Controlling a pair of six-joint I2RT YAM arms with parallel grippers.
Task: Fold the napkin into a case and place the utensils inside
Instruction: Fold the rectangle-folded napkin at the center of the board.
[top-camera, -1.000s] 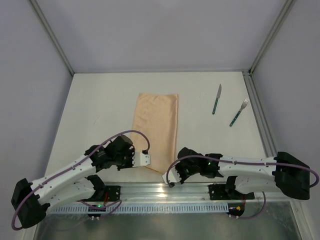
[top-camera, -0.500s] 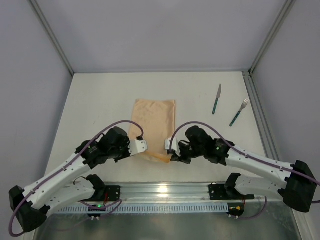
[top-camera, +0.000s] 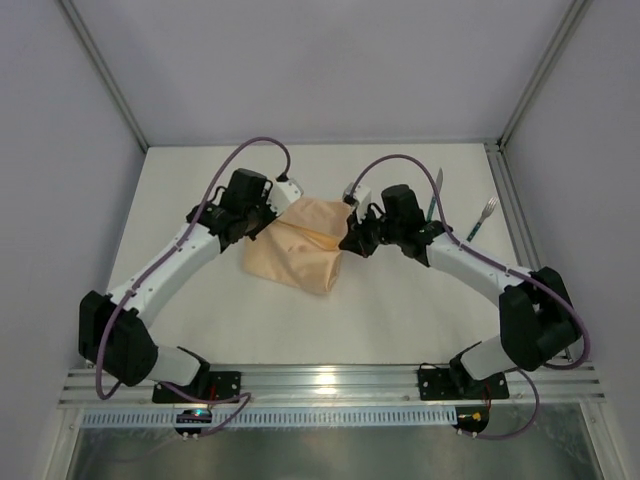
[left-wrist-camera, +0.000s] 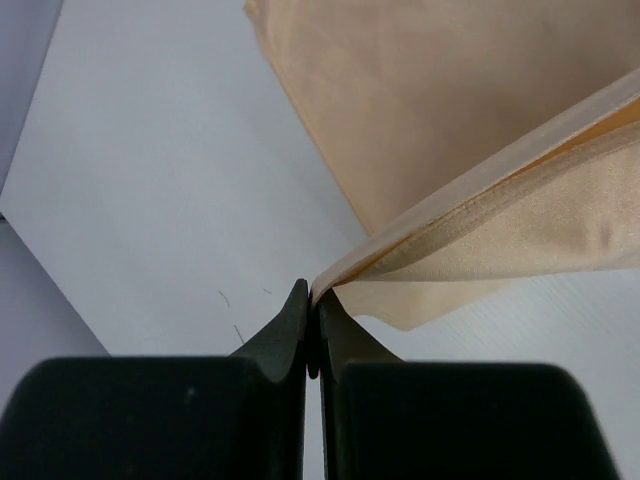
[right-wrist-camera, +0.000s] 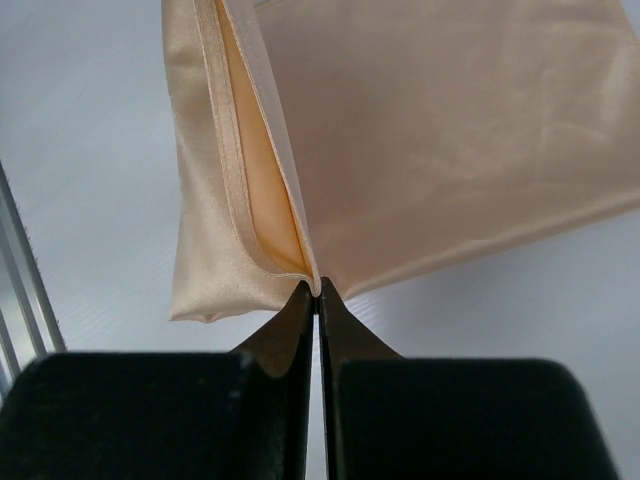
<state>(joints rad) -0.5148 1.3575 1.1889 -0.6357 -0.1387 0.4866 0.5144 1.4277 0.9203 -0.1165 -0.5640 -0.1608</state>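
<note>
The peach-orange napkin (top-camera: 300, 250) lies mid-table, doubled over and bunched, its near fold sagging on the surface. My left gripper (top-camera: 284, 207) is shut on its upper left corner, and in the left wrist view the hem (left-wrist-camera: 470, 160) runs out of the closed gripper (left-wrist-camera: 312, 296). My right gripper (top-camera: 348, 228) is shut on the upper right corner, where two cloth layers (right-wrist-camera: 440, 150) meet the pinched gripper (right-wrist-camera: 318, 290). The utensils lie at the right: the knife (top-camera: 437, 183), partly behind the right arm, and the fork (top-camera: 484, 214). No finished case shows.
Grey walls with metal posts enclose the white table (top-camera: 200, 320). A metal rail (top-camera: 320, 385) with both arm bases runs along the near edge. The right arm (top-camera: 470, 262) stretches close past the knife and fork.
Both grippers have travelled from the near edge towards the far side, carrying the napkin's near edge up and over the rest of the cloth. Knife and fork have not moved.
</note>
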